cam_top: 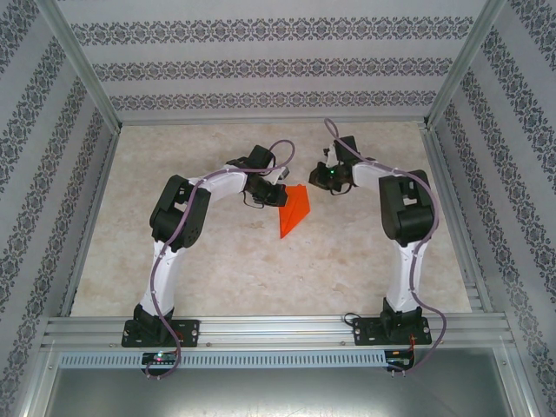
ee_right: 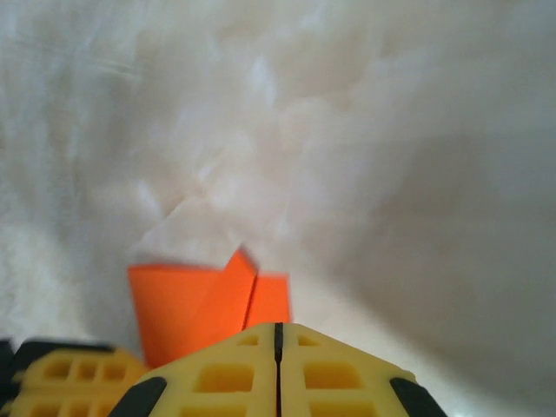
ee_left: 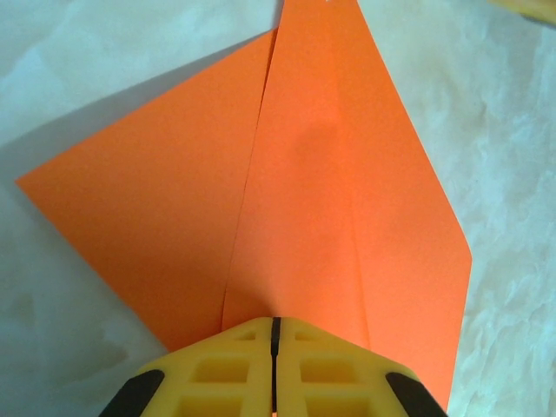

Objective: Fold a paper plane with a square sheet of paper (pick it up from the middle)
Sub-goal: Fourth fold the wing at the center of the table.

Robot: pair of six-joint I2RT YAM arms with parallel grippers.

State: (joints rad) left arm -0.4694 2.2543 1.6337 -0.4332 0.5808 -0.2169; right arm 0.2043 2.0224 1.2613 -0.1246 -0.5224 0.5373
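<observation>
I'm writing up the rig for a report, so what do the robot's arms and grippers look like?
The left arm and right arm have white links with black joint housings, and a pale purple cable runs along each. The left gripper and right gripper are yellow, moulded with square cut-outs, with black patches at the sides.

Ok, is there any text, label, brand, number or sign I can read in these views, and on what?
None readable.
The half-folded paper plane is plain orange; the left gripper and right gripper bear no marks; the wallpaper shows only ornament. Anything on the arm bases is too small to read.
</observation>
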